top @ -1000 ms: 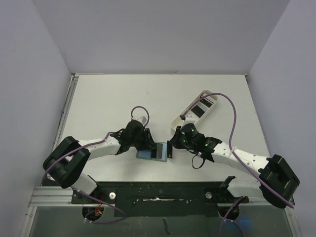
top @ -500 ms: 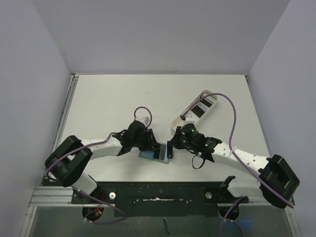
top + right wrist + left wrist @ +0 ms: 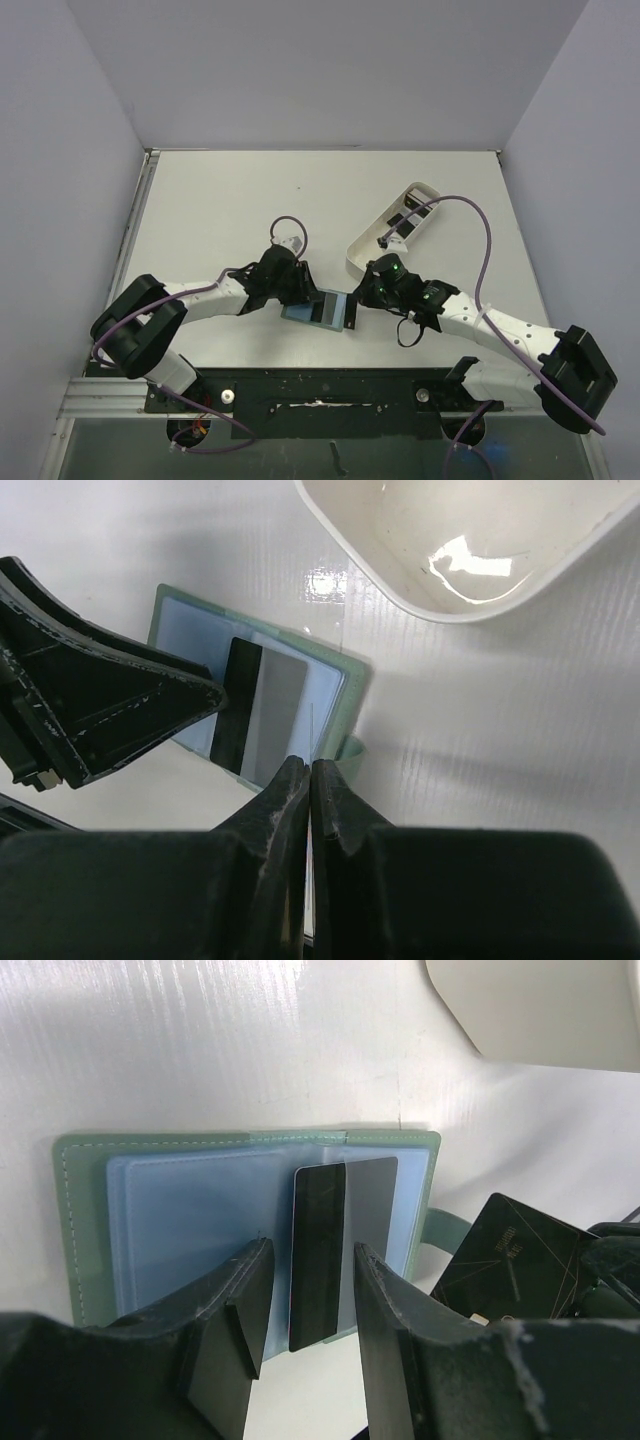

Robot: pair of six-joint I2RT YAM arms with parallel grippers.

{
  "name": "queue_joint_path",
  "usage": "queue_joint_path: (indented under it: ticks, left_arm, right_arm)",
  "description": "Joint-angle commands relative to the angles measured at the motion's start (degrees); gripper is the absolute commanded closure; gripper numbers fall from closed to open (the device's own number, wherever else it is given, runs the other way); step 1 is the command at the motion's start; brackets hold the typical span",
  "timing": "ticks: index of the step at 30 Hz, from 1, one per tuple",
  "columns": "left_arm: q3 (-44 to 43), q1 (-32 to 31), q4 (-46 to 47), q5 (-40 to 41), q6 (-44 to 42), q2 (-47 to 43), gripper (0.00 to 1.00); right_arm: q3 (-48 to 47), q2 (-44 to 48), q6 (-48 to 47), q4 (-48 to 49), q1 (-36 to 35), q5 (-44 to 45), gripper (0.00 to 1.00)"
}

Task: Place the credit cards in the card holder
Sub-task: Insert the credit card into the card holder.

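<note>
The card holder (image 3: 180,1200) lies open on the table, grey-green with bluish pockets and its snap tab to the right; in the top view the card holder (image 3: 300,312) sits between the two arms. One black credit card (image 3: 335,1230) rests on its right half, sticking out over the near edge. My left gripper (image 3: 312,1250) is open, its fingers either side of that card's near end with gaps on both sides. My right gripper (image 3: 308,765) is shut on a second credit card (image 3: 510,1260), tilted just right of the holder's tab and edge-on in the right wrist view.
A long white oblong tray (image 3: 372,243) lies behind the right arm, with more black cards (image 3: 402,218) in it; its rim (image 3: 400,590) is close above the holder. The two grippers are a little apart, the left over the holder and the right just beyond its right edge.
My right gripper has shifted slightly toward the near edge with its card, uncovering more of the tray. My left gripper edged right over the holder and opened a touch.
</note>
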State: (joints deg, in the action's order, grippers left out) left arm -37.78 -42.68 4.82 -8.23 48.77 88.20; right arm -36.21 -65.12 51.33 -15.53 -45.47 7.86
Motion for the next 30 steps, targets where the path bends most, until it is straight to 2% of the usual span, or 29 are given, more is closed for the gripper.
queue_joint_path:
  ticks: [1, 19, 30]
  left_arm:
    - [-2.3, -0.5, 2.1, -0.7, -0.6, -0.3, 0.64]
    - [-3.2, -2.2, 5.0, -2.8, 0.1, 3.2, 0.67]
    - [-1.8, -2.8, 12.1, -6.4, 3.5, 3.8, 0.68]
  right_arm:
    - [-0.3, -0.1, 2.8, -0.8, 0.4, 2.3, 1.0]
    - [1.0, -5.9, 3.1, 2.4, 2.7, 1.8, 1.0]
    - [0.0, -8.1, 0.3, 4.8, 3.6, 1.5, 1.0]
